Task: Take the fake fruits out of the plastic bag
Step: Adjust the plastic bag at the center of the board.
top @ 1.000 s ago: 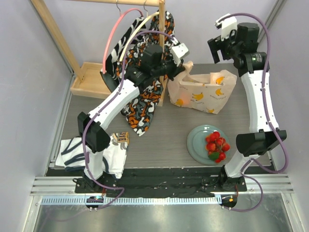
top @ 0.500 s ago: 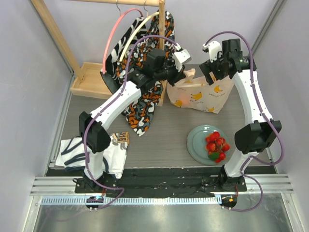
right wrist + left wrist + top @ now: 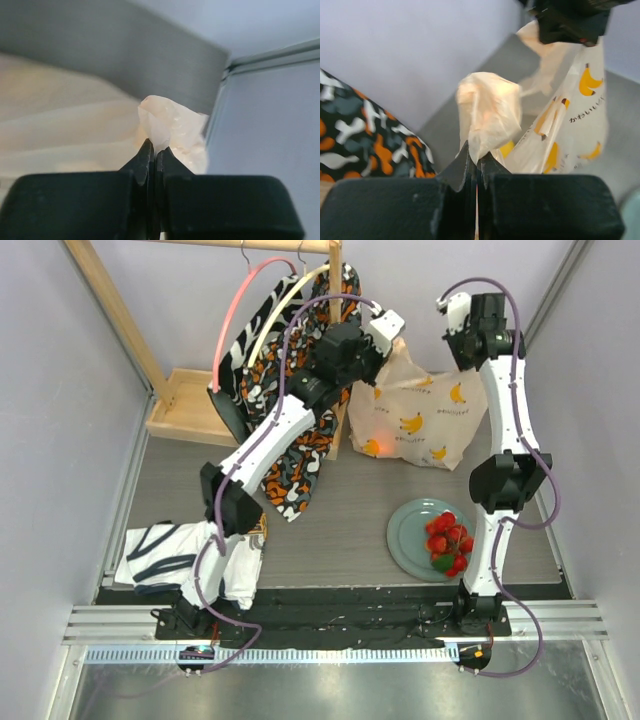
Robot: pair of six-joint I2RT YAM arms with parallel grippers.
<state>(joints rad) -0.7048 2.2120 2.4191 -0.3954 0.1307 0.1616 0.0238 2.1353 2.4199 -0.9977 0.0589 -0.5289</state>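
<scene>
The plastic bag (image 3: 425, 415), beige with yellow banana prints, hangs stretched between both grippers at the back of the table. My left gripper (image 3: 390, 344) is shut on its left handle loop, seen bunched between the fingers (image 3: 478, 152). My right gripper (image 3: 461, 355) is shut on a fold at the bag's right top (image 3: 155, 149). An orange fruit (image 3: 373, 448) glows through the bag's lower left corner. A red berry cluster (image 3: 448, 540) with a green leaf lies on the grey-green plate (image 3: 400, 550). Whatever else the bag holds is hidden.
An orange-black-white patterned cloth (image 3: 290, 440) hangs from a wooden rack (image 3: 335, 300) just left of the bag. A white and navy cloth (image 3: 185, 555) lies at the near left. The right wall and its rail (image 3: 260, 150) stand close beside the right gripper.
My right arm came down to the bag's right top and shut on it. The left gripper moved back with the handle, and the bag now hangs taller and stretched.
</scene>
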